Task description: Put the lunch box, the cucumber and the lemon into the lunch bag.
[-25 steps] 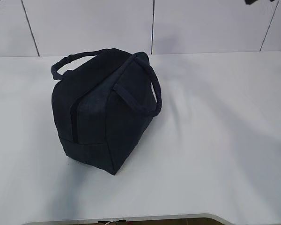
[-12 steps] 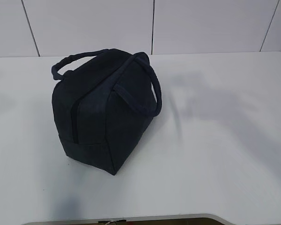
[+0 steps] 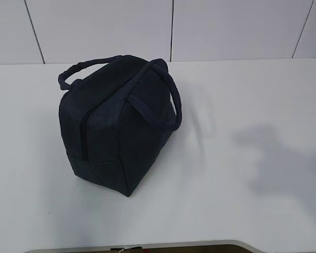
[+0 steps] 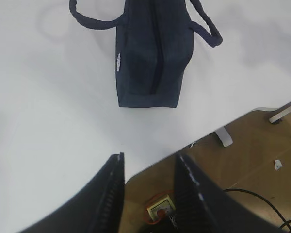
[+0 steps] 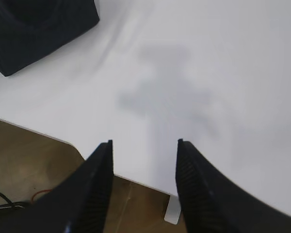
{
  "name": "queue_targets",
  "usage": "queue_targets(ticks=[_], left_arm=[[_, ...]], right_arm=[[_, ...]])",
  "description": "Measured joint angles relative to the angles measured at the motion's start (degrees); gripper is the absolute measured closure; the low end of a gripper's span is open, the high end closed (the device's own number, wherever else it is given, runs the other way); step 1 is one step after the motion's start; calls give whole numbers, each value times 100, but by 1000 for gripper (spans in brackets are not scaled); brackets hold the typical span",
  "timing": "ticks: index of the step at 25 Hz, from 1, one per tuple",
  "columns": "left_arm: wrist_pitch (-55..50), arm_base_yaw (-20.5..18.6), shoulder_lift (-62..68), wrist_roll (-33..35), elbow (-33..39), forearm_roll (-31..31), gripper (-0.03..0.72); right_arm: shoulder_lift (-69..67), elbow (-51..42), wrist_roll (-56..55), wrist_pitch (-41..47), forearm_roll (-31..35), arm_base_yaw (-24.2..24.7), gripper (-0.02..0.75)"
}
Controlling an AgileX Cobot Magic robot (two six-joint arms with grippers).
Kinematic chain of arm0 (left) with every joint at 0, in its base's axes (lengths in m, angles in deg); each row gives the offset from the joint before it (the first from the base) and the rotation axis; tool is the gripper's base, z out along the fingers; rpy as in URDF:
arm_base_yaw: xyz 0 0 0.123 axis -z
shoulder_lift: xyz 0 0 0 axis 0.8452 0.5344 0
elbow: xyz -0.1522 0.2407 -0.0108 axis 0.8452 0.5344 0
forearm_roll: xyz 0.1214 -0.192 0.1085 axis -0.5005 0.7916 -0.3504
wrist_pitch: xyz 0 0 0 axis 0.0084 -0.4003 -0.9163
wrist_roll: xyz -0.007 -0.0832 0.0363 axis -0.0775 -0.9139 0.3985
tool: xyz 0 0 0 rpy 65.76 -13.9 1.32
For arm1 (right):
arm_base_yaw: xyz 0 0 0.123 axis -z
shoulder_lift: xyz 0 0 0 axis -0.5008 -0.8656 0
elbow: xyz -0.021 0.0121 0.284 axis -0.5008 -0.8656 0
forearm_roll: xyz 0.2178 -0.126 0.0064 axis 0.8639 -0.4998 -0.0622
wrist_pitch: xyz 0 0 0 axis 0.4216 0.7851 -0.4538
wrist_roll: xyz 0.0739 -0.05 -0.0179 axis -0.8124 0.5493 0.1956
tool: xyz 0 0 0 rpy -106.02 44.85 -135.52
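The dark navy lunch bag [image 3: 118, 124] stands on the white table [image 3: 242, 105], left of centre, zipped shut, its two loop handles up. It also shows at the top of the left wrist view [image 4: 153, 53] and at the top left corner of the right wrist view [image 5: 34, 29]. My left gripper [image 4: 149, 158] is open and empty, high above the table's front edge, well short of the bag. My right gripper [image 5: 144, 142] is open and empty above the table's front edge, right of the bag. The lunch box, cucumber and lemon are out of view. Neither gripper shows in the exterior view.
The table's front edge [image 4: 223, 124] and the brown floor [image 4: 252, 160] below it show in both wrist views, with cables and a small box [image 4: 161, 209] on the floor. A white panelled wall [image 3: 174, 29] stands behind the table. An arm shadow [image 3: 276, 158] lies on the table's right.
The arm shadow on the table has slid from beside the bag toward the right front. A dark arm part at the top right corner has left the exterior view. The bag has not moved.
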Motion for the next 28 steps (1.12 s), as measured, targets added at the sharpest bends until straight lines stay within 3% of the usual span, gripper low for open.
queue_targets(ticks=[17,28], left_arm=[[49,0,-3334,161,1869,-226,445],[336,0,-3824,219,3204,-310,446]], right_arm=[[2892,-2071,5,-29,163,0,385],[3084,-2700,5,-447,185,0,385]])
